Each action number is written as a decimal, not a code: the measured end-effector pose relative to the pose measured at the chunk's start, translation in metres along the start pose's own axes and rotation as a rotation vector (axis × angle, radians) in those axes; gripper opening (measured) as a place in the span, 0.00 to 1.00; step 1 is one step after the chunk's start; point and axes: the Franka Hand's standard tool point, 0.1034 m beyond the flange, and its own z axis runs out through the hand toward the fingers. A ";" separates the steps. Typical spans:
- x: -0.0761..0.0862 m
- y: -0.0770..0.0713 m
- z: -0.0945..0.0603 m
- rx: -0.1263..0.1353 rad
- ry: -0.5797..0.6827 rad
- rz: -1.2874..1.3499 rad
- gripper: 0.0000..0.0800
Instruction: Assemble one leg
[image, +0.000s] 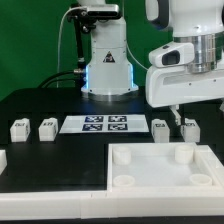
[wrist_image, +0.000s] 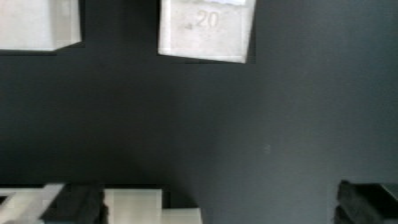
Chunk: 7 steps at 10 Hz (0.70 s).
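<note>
Four small white legs with black-and-white tags stand in a row on the black table: two at the exterior view's left (image: 19, 128) (image: 46, 128) and two at its right (image: 160, 127) (image: 190, 129). My gripper (image: 180, 116) hangs over bare table near the two right legs, touching neither. In the wrist view, two legs show ahead, one with a white side facing the camera (wrist_image: 205, 30) and one partly cut off (wrist_image: 36, 25). The gripper (wrist_image: 222, 205) is open and empty, its dark fingertips (wrist_image: 71, 202) far apart over bare table.
The large white tray-like piece (image: 150, 178) with round corner sockets lies at the front right; part of it shows in the wrist view (wrist_image: 151, 205). The marker board (image: 107, 124) lies mid-table. A white part (image: 3, 157) sits at the left edge. The robot base (image: 105, 65) stands behind.
</note>
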 end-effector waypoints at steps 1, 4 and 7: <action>0.000 0.000 0.000 0.000 -0.001 -0.005 0.81; -0.015 0.003 0.003 -0.017 -0.176 0.031 0.81; -0.024 -0.001 0.008 -0.035 -0.497 0.049 0.81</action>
